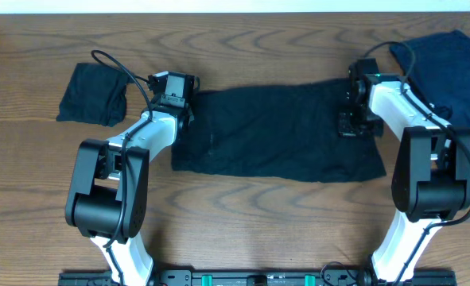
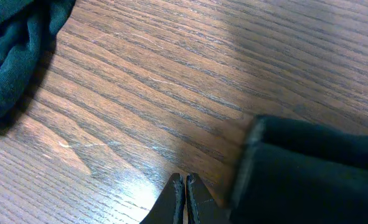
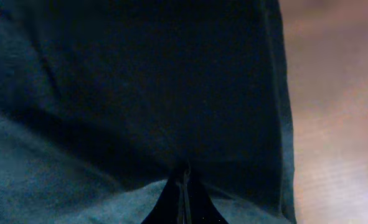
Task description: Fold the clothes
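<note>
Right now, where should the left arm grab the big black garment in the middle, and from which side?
Take the black garment by its left edge, coming in low from the bare table on the left. In the wrist view that edge is a thick raised lip, seemingly easy to pinch, right beside the left gripper, which is shut and would need to open first.

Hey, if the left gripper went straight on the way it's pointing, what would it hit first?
Probably the bare wooden table: the left gripper aims between the folded dark garment and the large black garment, though depth is hard to judge.
</note>
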Robot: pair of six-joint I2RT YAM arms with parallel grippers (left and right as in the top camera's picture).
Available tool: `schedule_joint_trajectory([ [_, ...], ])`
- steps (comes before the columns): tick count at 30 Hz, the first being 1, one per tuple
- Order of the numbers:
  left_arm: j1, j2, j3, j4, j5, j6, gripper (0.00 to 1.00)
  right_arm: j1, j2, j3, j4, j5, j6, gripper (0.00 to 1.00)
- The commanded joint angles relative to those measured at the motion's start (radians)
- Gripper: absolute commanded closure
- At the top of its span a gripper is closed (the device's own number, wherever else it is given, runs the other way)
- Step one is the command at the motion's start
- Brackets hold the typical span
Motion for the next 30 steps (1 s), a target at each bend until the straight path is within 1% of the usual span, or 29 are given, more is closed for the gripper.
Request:
schedule_joint_trajectory([
  [1,0.004,0.005,-0.001,0.006,-0.013,0.022,0.94,-0.018,0.05,-0.051,-0.031,0.025,0.087,0.99],
  [3,0.004,-0.002,0.005,0.011,-0.013,0.027,0.94,-0.014,0.05,-0.049,-0.022,0.018,0.087,0.99],
  [6,0.004,-0.043,0.028,0.003,-0.013,0.086,0.94,-0.014,0.049,-0.023,-0.017,0.018,0.082,0.99],
  [9,0.005,-0.153,0.063,-0.077,-0.011,0.107,0.93,-0.014,0.044,0.046,-0.06,0.017,0.079,0.97],
  [11,0.006,-0.237,0.082,-0.161,0.001,0.128,0.84,-0.014,0.037,0.099,-0.098,0.013,0.079,0.91],
  [13,0.017,-0.325,0.097,-0.226,0.068,0.159,0.66,-0.014,0.029,0.175,-0.147,-0.008,0.079,0.84],
  [14,0.025,-0.362,0.098,-0.244,0.112,0.179,0.59,-0.013,0.027,0.211,-0.168,-0.027,0.079,0.8],
  [16,0.057,-0.44,0.098,-0.282,0.225,0.2,0.55,-0.004,0.023,0.317,-0.224,-0.109,0.052,0.74],
  [18,0.088,-0.48,0.098,-0.311,0.305,0.2,0.5,0.007,0.023,0.385,-0.259,-0.179,0.016,0.7],
  [20,0.126,-0.502,0.098,-0.343,0.394,0.2,0.49,0.03,0.023,0.462,-0.295,-0.281,-0.036,0.69],
  [22,0.166,-0.504,0.098,-0.376,0.48,0.2,0.44,0.062,0.023,0.516,-0.304,-0.378,-0.079,0.72],
  [24,0.201,-0.485,0.098,-0.411,0.552,0.204,0.38,0.109,0.023,0.539,-0.273,-0.475,-0.111,0.83],
  [25,0.211,-0.474,0.098,-0.421,0.579,0.209,0.36,0.131,0.023,0.538,-0.252,-0.493,-0.112,0.87],
  [27,0.228,-0.44,0.098,-0.442,0.652,0.237,0.36,0.181,0.027,0.532,-0.21,-0.493,-0.111,0.96],
  [30,0.23,-0.378,0.098,-0.472,0.702,0.268,0.35,0.252,0.033,0.507,-0.156,-0.44,-0.065,0.98],
])
